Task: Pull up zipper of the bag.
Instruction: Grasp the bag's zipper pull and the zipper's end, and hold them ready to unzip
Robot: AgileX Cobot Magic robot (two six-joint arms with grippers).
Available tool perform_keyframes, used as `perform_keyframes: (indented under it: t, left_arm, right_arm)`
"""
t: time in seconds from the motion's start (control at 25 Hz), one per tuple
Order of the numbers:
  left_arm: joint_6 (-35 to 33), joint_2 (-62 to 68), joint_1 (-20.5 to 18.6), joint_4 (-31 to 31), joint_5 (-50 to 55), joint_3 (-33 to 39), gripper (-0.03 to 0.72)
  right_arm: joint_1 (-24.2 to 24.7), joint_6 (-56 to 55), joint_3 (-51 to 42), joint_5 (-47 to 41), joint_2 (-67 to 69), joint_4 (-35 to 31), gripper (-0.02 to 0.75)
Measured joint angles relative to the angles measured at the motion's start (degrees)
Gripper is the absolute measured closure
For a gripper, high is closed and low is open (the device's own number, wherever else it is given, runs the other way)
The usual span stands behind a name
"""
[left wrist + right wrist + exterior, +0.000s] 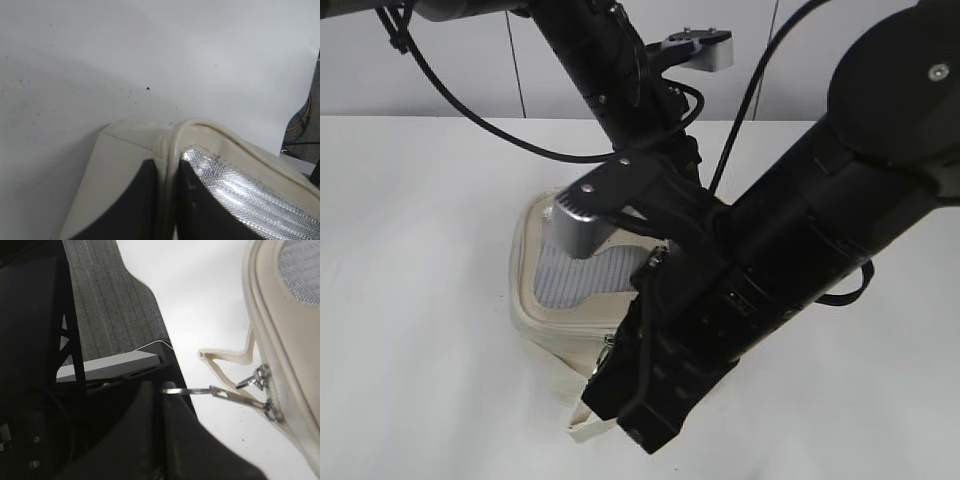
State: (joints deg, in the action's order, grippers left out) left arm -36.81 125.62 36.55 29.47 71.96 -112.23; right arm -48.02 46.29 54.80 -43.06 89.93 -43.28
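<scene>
The cream bag (545, 315) lies on the white table with its grey mesh window (570, 275) facing up. In the left wrist view my left gripper (167, 167) is shut on the bag's lid rim (200, 131), next to the shiny mesh (240, 192). In the right wrist view my right gripper (169, 390) is shut on the long thin pull (186, 390) of one silver slider (270, 412) on the zipper track (272, 352). The pull is stretched straight out from the bag. A second slider (256, 376) hangs just above it. The loose strap (225, 359) lies beside them. In the exterior view the right gripper (615, 385) is at the bag's near corner.
The white table (420, 250) surrounds the bag. Both black arms cross above the bag in the exterior view and hide its right half. A silver wrist camera (575, 225) hangs over the lid. A dark ribbed surface (110, 300) lies beyond the table edge.
</scene>
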Motion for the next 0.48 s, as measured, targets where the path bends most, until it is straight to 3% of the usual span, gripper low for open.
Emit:
perform_keyframes:
  t: [0.32,0.44,0.48]
  left_arm:
    - [-0.17,0.0,0.12,0.0,0.45,0.0,0.616]
    - [-0.17,0.0,0.16,0.0,0.03,0.0,0.616]
    - [-0.17,0.0,0.16,-0.12,-0.22,0.0,0.616]
  right_arm:
    - [-0.04,-0.17,0.15,0.38,0.35,-1.76,0.719]
    - [-0.26,-4.58,0.4,0.11,0.29,0.02,0.609]
    - [-0.38,-6.82,0.45,0.01,0.06,1.23,0.523]
